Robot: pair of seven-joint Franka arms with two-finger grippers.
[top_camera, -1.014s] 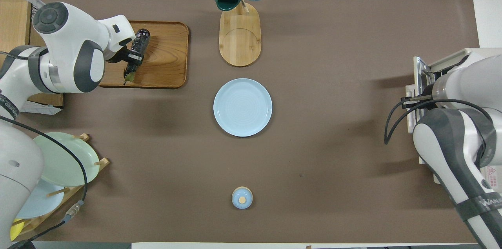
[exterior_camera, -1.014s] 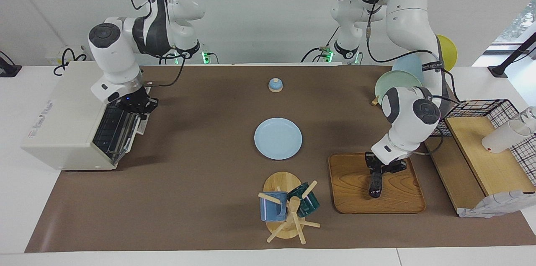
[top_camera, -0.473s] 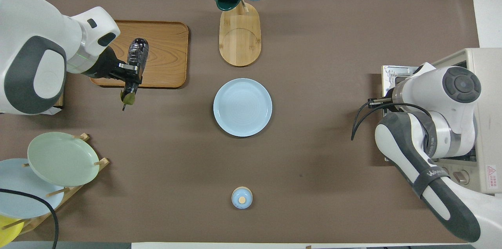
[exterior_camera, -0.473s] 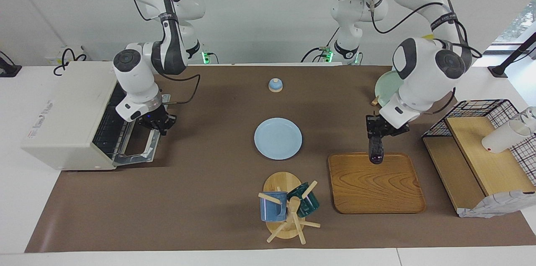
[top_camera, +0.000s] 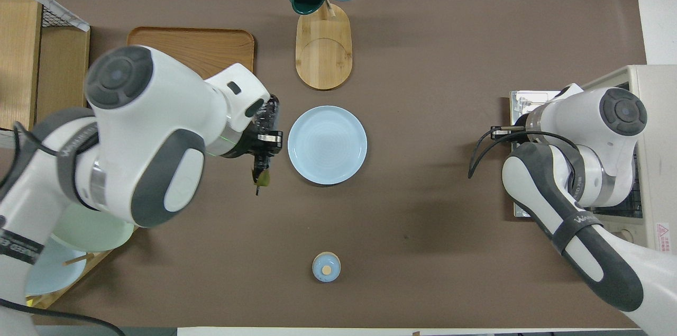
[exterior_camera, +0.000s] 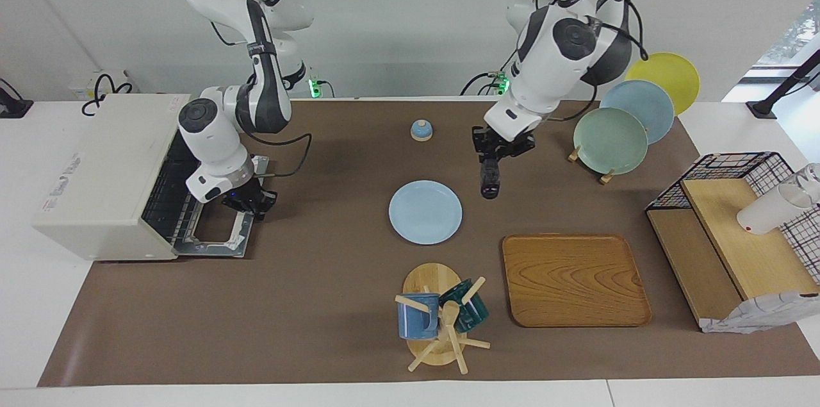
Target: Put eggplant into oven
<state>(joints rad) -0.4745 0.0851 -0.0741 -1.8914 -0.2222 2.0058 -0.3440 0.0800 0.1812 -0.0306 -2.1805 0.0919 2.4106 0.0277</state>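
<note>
Left end effector (exterior_camera: 492, 152) is clamped on the eggplant (exterior_camera: 490, 179), up over the brown mat beside the blue plate (exterior_camera: 425, 211). Right end effector (exterior_camera: 246, 202), closed, sits at the oven (exterior_camera: 96, 176) door, which hangs open. Oven's side label isn't readable.

One eggplant (exterior_camera: 490, 181), one oven (exterior_camera: 102, 176), four plates (exterior_camera: 425, 211), two mugs (exterior_camera: 418, 316), one wooden tray (exterior_camera: 574, 279), one small lidded pot (exterior_camera: 421, 130), two grippers (exterior_camera: 248, 200).

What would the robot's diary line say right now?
left gripper: holds eggplant in air beside plate | right gripper: shut, at open oven door | tray: empty
</note>
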